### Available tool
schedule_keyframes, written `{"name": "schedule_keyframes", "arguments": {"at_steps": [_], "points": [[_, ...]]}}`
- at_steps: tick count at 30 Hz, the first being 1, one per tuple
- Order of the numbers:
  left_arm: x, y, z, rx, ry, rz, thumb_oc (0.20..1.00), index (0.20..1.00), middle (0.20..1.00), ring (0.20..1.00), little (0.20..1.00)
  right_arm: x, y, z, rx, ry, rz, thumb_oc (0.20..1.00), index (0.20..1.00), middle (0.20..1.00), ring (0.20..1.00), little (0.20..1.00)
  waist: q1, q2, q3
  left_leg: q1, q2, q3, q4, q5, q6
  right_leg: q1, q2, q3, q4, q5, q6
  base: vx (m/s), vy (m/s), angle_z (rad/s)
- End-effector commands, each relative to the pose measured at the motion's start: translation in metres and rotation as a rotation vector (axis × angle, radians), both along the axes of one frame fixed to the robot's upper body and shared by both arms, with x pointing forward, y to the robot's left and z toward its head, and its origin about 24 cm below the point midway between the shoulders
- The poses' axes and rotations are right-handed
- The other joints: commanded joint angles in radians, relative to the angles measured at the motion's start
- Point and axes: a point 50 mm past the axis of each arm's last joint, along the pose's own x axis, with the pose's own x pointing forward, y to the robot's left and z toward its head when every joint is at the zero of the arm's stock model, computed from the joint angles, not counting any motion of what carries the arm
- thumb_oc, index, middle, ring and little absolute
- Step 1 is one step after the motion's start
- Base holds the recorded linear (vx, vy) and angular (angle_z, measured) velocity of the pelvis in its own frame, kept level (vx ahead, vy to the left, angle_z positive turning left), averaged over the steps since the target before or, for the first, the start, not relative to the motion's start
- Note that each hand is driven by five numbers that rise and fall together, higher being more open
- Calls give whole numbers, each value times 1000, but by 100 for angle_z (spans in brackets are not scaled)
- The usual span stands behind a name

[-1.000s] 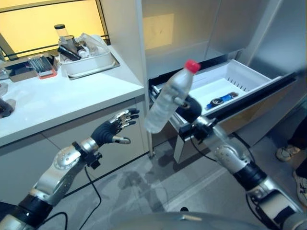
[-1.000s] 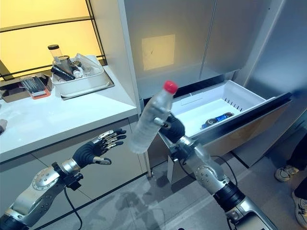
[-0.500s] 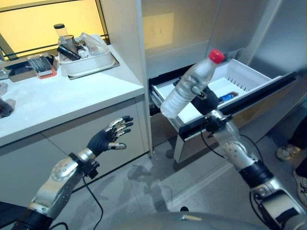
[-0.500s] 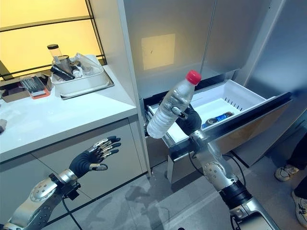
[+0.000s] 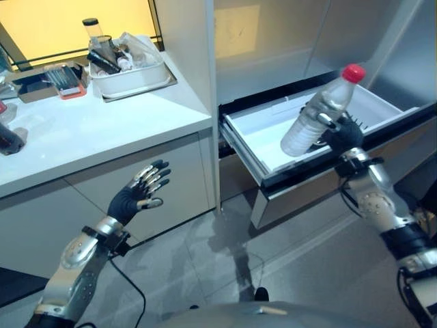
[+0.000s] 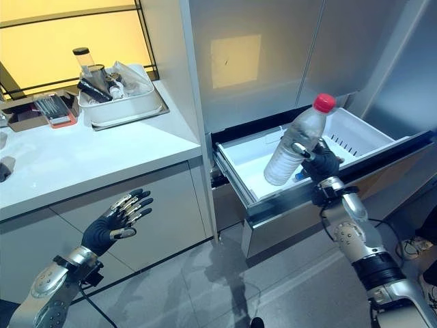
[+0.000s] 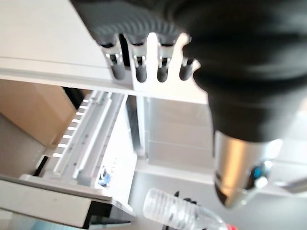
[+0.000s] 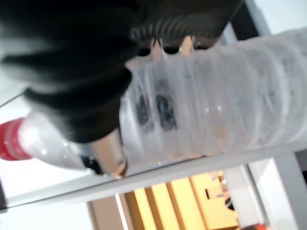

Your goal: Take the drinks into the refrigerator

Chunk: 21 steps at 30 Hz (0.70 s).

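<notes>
Now the right hand point(image 6: 319, 162) grips a clear water bottle point(image 6: 295, 142) with a red cap, tilted above the open white refrigerator drawer point(image 6: 249, 160) at the right, while the left hand point(image 6: 113, 220), fingers spread and holding nothing, hovers before the near-left cabinet point(image 6: 102, 212).

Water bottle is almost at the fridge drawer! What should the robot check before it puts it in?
1. Grip: the right hand has its fingers curled round the water bottle. Ok.
2. Cap: the red cap is on the bottle. Ok.
3. Drawer: the fridge drawer is pulled out. Ok.
4. Position: the bottle is held tilted above the drawer, not yet inside. Ok to lower.
5. Landing room: bare white floor shows on the drawer's left part; something small and blue lies partly hidden behind the bottle. Cannot tell how much room is there.
6. Left hand: open, in front of the cabinet, away from the drawer. Ok.
</notes>
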Motion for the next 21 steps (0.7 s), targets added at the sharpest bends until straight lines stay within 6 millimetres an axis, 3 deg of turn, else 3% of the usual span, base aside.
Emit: {"name": "schedule_keyframes", "arguments": {"at_steps": [1,2,7,17,21], "points": [[7,9,35,7,-156,-29,1000,1000,1000,1000,1000,13,-7,121,-60,-417,-60,200,200,200,200,200,13,-47,21,-57,-80,-73,77,-68,80,-9,-2,-43,133,-147,28,-71,0,13],[8,9,38,17,-161,-41,1000,1000,1000,1000,1000,15,-19,138,-179,-414,-132,200,200,200,200,200,19,-46,34,-79,-80,-76,82,-60,77,-29,-4,-48,139,-143,28,-71,-1,14],[8,9,44,37,-184,-50,1000,1000,1000,1000,1000,21,-33,166,-398,-395,-246,200,200,200,200,200,29,-40,73,-122,-77,-84,91,-43,73,-77,-3,-53,161,-141,25,-31,-11,6],[12,-1,49,32,-207,-103,1000,1000,1000,1000,1000,30,-25,202,-521,-436,-331,200,200,200,200,200,43,-27,145,-210,-66,-103,107,-13,61,-183,-3,-61,220,-150,15,-26,-26,8],[13,-3,50,39,-206,-118,1000,1000,1000,1000,1000,36,-23,202,-643,-399,-356,200,200,200,200,200,47,-21,161,-233,-64,-107,113,-5,57,-212,-3,-62,235,-152,12,-12,-28,5]]}}
